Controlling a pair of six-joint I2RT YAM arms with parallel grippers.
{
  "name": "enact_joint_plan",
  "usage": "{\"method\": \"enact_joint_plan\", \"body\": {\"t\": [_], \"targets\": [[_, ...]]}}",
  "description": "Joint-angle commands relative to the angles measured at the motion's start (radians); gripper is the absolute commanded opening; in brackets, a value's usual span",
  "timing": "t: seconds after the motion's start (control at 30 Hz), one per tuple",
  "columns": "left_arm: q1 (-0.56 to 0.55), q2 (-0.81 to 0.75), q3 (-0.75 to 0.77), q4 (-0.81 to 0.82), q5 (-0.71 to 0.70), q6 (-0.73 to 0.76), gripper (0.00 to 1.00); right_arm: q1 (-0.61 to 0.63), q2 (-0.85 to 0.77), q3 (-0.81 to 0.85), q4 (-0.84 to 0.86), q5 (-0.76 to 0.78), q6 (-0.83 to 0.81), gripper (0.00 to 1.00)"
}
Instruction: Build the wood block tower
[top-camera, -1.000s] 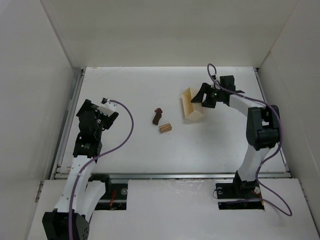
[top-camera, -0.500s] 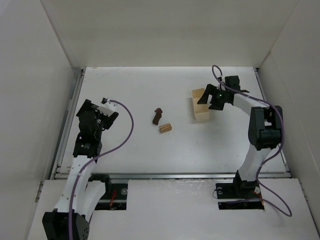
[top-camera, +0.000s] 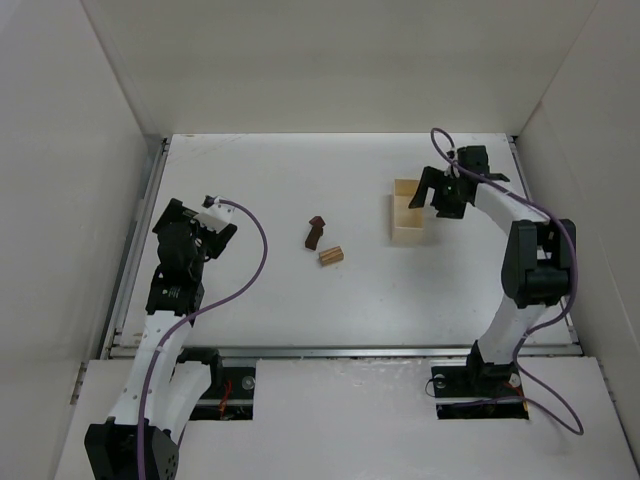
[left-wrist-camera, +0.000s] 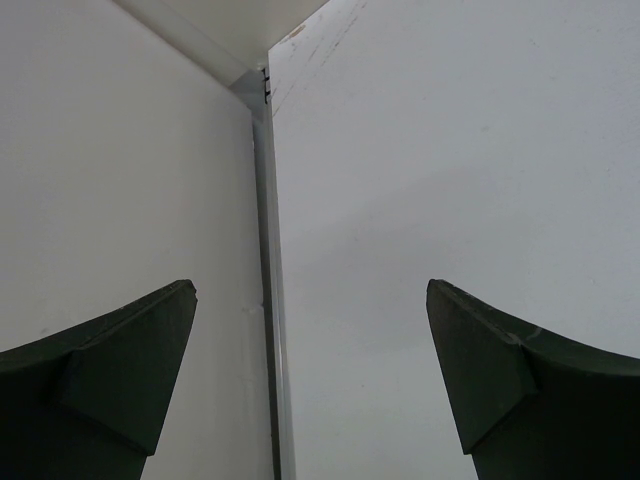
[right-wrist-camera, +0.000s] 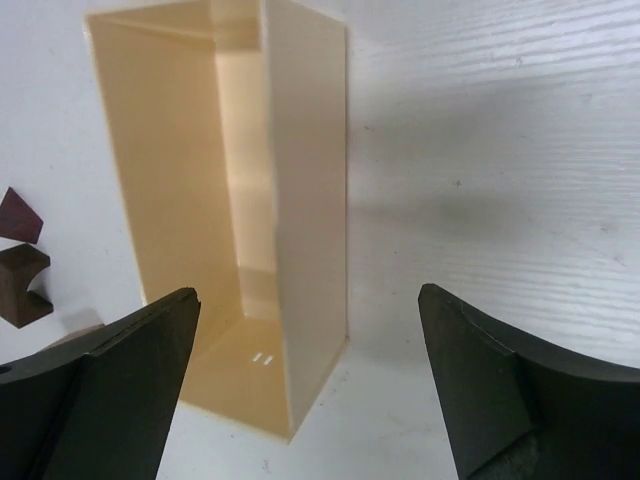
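The wood block tower's pieces lie loose mid-table: two dark reddish-brown pieces (top-camera: 316, 231) with a small light brown block (top-camera: 331, 256) just in front of them. The dark pieces also show at the left edge of the right wrist view (right-wrist-camera: 20, 275). My right gripper (top-camera: 437, 196) (right-wrist-camera: 307, 300) is open and empty, hovering over the right wall of the cream box. My left gripper (top-camera: 192, 228) (left-wrist-camera: 311, 290) is open and empty near the table's left edge, far from the blocks.
The pale cream box (top-camera: 407, 218) (right-wrist-camera: 230, 200) lies open side up and empty, right of the blocks. White walls enclose the table; a metal rail (left-wrist-camera: 268, 300) runs along the left edge.
My right gripper carried the tilted box to the right, set it flat with its opening up, and has opened and drawn back from it. The left arm and the blocks have not moved.
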Motion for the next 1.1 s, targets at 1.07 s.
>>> {"method": "enact_joint_plan", "body": {"t": [1.07], "targets": [[-0.003, 0.012, 0.158, -0.141, 0.111, -0.184, 1.00, 0.760, -0.124, -0.031, 0.096, 0.154, -0.996, 0.95]]}}
